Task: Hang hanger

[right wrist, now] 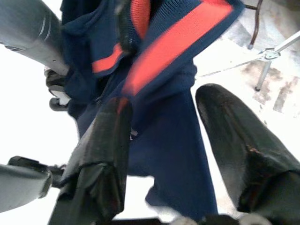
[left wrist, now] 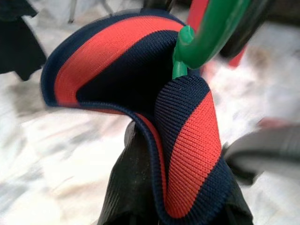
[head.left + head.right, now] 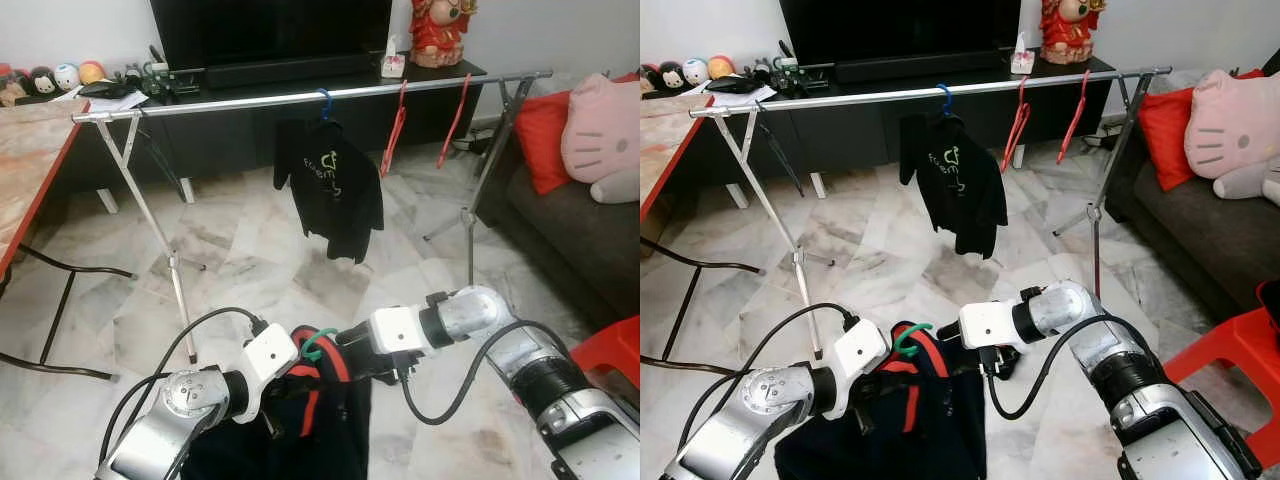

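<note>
A navy garment (image 3: pixel 300 425) with a red-striped collar (image 2: pixel 187 140) hangs on a green hanger (image 3: pixel 316 345) low in front of me. My left gripper (image 3: pixel 288 378) is shut on the garment at its collar, just under the green hook (image 2: pixel 206 37). From the right, my right gripper (image 3: pixel 348 352) reaches to the same collar, its fingers (image 1: pixel 98 154) spread open beside the cloth. Beyond stands a silver clothes rail (image 3: pixel 250 101). On it hang a black shirt (image 3: pixel 335 185) on a blue hanger and two bare red hangers (image 3: pixel 396 130).
The rack's crossed legs (image 3: pixel 160 235) stand on a marble floor. A red-edged table (image 3: pixel 30 170) is at the left. A dark sofa (image 3: pixel 570 225) with a red cushion and a pink plush is at the right. A red stool (image 3: pixel 615 350) sits by my right arm. A TV console (image 3: pixel 300 75) lies behind the rail.
</note>
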Controlling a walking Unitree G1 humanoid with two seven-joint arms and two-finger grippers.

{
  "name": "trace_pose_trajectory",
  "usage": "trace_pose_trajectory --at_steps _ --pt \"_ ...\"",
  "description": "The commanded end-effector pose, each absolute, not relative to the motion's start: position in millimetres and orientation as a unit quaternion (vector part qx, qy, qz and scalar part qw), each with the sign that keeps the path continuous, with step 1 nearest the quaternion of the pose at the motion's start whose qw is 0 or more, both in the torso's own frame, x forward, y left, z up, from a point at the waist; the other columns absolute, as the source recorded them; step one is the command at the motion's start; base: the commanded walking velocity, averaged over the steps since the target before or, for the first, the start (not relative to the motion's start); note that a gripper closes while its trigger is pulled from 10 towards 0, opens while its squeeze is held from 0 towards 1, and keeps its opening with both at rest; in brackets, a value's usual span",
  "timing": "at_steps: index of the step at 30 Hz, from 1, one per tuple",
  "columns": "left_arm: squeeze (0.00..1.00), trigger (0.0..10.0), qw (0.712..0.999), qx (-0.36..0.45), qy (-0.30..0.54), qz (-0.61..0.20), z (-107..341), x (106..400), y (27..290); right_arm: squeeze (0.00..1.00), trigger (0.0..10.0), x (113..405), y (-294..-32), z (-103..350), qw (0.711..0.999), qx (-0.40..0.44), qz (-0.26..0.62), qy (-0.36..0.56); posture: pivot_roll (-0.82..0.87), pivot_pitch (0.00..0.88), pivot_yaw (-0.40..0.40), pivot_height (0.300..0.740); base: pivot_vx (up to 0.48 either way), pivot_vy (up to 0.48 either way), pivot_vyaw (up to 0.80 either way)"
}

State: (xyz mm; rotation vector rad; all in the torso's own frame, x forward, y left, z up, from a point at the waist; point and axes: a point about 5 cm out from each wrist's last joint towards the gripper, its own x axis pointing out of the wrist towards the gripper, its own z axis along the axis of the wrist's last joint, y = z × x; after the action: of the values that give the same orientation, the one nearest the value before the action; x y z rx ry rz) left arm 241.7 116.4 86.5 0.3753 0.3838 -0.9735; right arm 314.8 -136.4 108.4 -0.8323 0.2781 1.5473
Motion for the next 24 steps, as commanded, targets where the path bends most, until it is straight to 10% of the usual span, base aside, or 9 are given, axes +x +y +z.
trace_pose_trajectory --at_steps 1,6,14,16,17,18,19,20,24 --pt "0.00 0.0 0.850 0.199 0.164 -0.459 92 246 116 1.00 10.0 319 -137 119 0.630 -0.371 0.673 0.110 -0.13 0.000 0.018 0.740 0.000 0.000 0.00" --pt "0.00 0.0 0.874 0.222 0.153 -0.405 91 256 127 1.00 10.0 323 -150 118 0.620 -0.409 0.655 0.139 -0.13 0.000 0.018 0.740 0.000 0.000 0.00" --pt "0.00 0.0 0.936 0.228 0.140 -0.227 90 268 170 0.98 10.0 355 -173 113 0.825 -0.359 0.419 0.126 -0.11 0.000 0.016 0.740 0.000 0.000 0.00" --pt "0.00 8.0 0.955 0.221 0.138 -0.141 89 268 190 0.38 10.0 352 -188 95 0.883 -0.292 0.333 0.153 -0.12 0.000 0.020 0.740 0.000 0.000 0.00" --pt "0.00 8.0 0.958 0.220 0.137 -0.126 88 267 194 0.38 10.0 350 -192 90 0.892 -0.281 0.314 0.161 -0.12 0.000 0.020 0.740 0.000 0.000 0.00" --pt "0.00 10.0 0.961 0.215 0.136 -0.111 87 265 199 0.25 10.0 346 -198 80 0.907 -0.256 0.280 0.183 -0.12 0.000 0.020 0.740 0.000 0.000 0.00" --pt "0.00 10.0 0.963 0.211 0.135 -0.103 86 264 201 0.25 10.0 344 -202 73 0.914 -0.240 0.259 0.198 -0.12 0.000 0.020 0.740 0.000 0.000 0.00" --pt "0.00 10.0 0.965 0.204 0.137 -0.096 85 262 205 0.00 10.0 337 -208 61 0.924 -0.218 0.224 0.219 -0.12 0.000 0.021 0.740 0.000 0.000 0.00" --pt "0.00 10.0 0.973 0.179 0.136 -0.060 82 256 216 0.00 10.0 312 -224 25 0.936 -0.163 0.120 0.287 -0.11 0.000 0.022 0.740 0.000 0.000 0.00"
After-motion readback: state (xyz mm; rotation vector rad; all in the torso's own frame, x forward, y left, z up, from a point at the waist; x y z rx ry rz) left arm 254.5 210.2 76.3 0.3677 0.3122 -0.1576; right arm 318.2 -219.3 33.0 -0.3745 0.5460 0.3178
